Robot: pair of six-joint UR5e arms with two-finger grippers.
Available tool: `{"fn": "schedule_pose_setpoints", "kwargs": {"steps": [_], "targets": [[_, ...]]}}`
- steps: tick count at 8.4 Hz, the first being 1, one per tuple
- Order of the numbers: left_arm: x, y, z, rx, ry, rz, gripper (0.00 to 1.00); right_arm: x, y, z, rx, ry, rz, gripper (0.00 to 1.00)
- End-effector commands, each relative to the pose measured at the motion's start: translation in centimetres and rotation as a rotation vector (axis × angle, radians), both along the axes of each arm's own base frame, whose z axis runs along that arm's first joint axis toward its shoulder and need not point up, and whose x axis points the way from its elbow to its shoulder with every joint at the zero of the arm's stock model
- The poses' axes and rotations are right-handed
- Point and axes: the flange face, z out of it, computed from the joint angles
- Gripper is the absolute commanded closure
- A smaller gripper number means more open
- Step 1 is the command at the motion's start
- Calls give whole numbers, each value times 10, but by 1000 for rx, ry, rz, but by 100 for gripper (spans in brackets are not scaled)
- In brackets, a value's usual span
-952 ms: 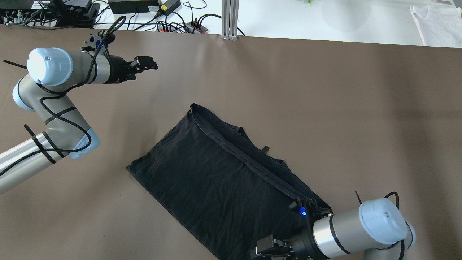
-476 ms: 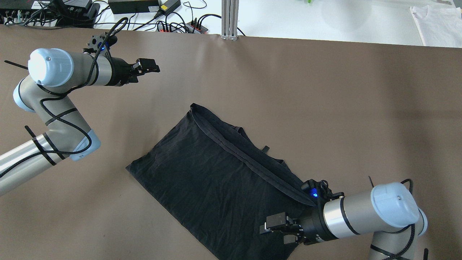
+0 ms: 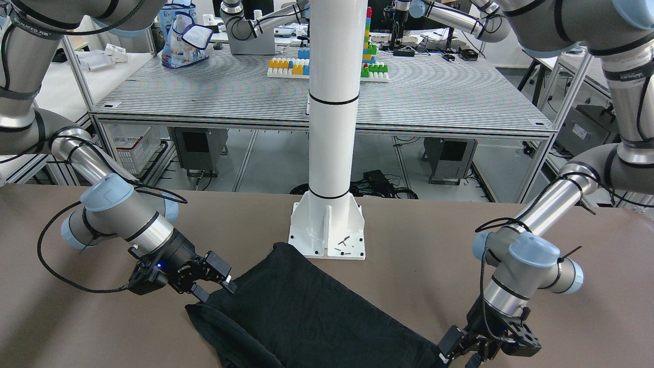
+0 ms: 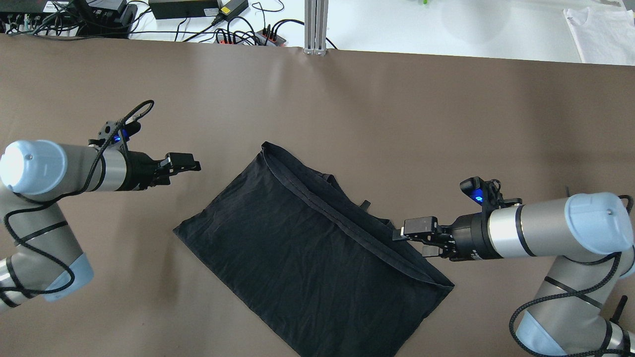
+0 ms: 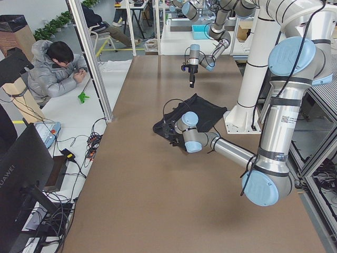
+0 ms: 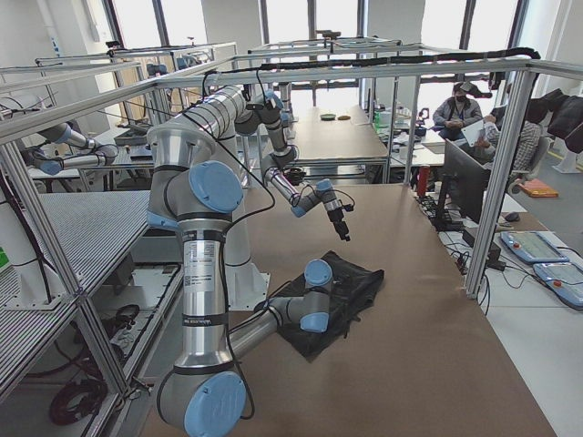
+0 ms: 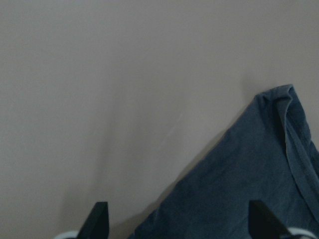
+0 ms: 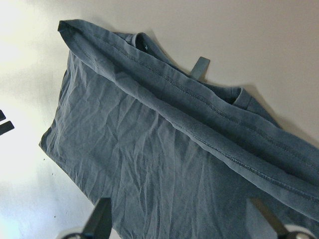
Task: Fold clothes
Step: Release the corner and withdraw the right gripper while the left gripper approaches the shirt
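The black garment lies flat on the brown table, folded, with a hemmed edge running along its far right side. It also shows in the front view and in both wrist views. My left gripper is open and empty, out to the left of the garment and apart from it. My right gripper is open and empty, right at the garment's right edge near the hem. In each wrist view the fingertips stand wide apart with nothing between them.
The white pole's base plate stands at the table's near edge behind the garment. Cables and power bricks, an aluminium post and a white cloth lie beyond the far edge. A seated person is off the table.
My left arm has swung back and lower, nearer the garment's left side. My right gripper has moved from the garment's near corner to its right edge. Both stay open.
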Motion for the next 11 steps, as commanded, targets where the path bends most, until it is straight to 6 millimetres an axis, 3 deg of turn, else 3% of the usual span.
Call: {"fn": "schedule_pose_setpoints", "kwargs": {"steps": [1,3,7,10,11], "targets": [[36,41,12,10,-29,-1,0,7,-6,-1,21,1,19,5],[36,46,24,3,-50,7,0,6,-10,1,16,14,54,5],[52,63,29,3,-59,50,0,5,-15,2,13,21,87,5],[58,65,35,2,-72,60,1,5,-15,1,14,18,89,5],[58,64,36,-1,-72,59,12,5,-15,1,14,18,89,5]]}}
